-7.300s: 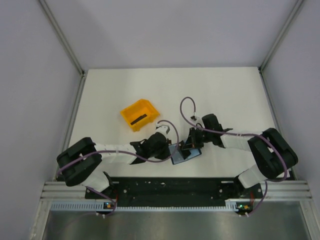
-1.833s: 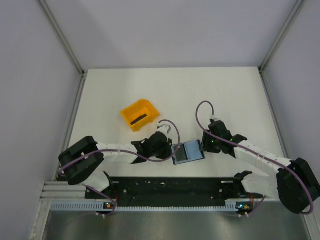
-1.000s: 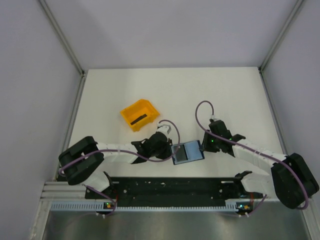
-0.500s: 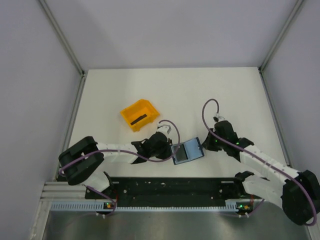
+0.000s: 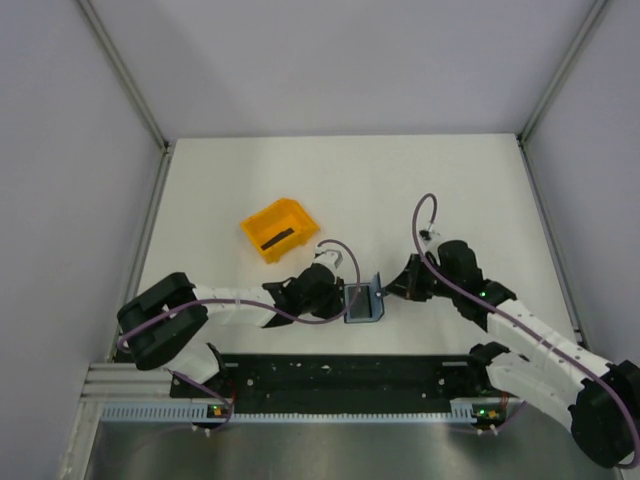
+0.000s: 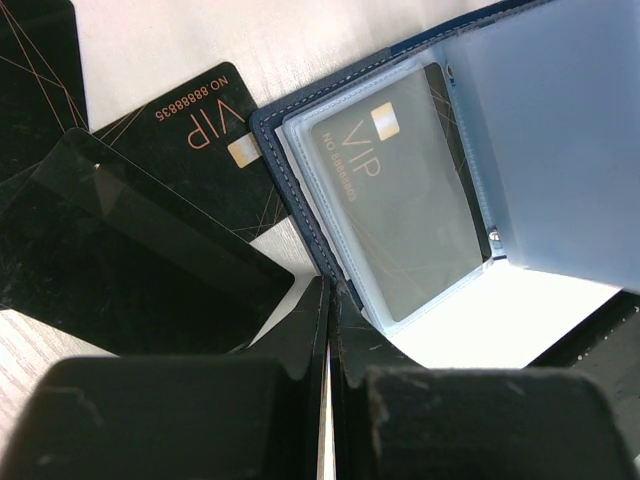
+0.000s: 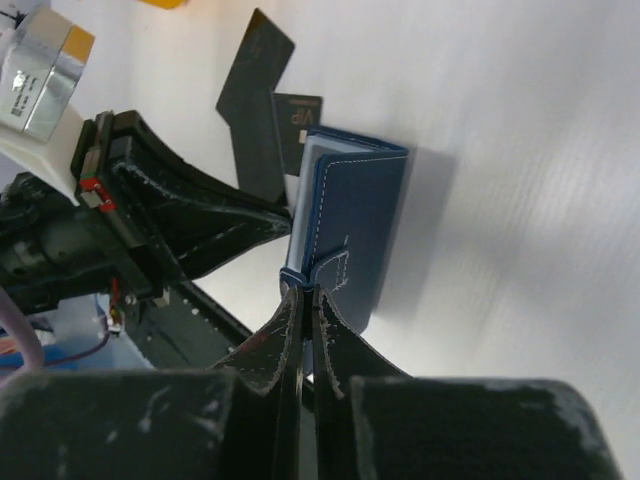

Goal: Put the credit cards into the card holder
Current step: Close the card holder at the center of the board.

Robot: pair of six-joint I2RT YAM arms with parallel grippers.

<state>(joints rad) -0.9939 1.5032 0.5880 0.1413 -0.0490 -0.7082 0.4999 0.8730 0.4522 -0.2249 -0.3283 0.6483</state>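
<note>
We see one navy-blue folding wallet, its edge pinched by our right end effector. Our left end effector sits closed tight at its corner. Two black VIP cards show: sleeved card, loose card.

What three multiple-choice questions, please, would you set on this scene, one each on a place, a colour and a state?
1. Where is the orange bin in the top view?
A) beyond and to the left of the wallet
B) to the right of the wallet
C) on top of the wallet

2. What colour is the wallet's cover?
A) red
B) green
C) navy blue

3. How does the wallet lie?
A) flat and fully open
B) half folded, one cover standing up
C) fully closed

Answers:
1 A: the bin sits farther up the table, on the left.
2 C: the right wrist view shows a navy cover.
3 B: the right gripper is shut on the raised cover's edge, and a card shows in a clear sleeve inside.
</note>
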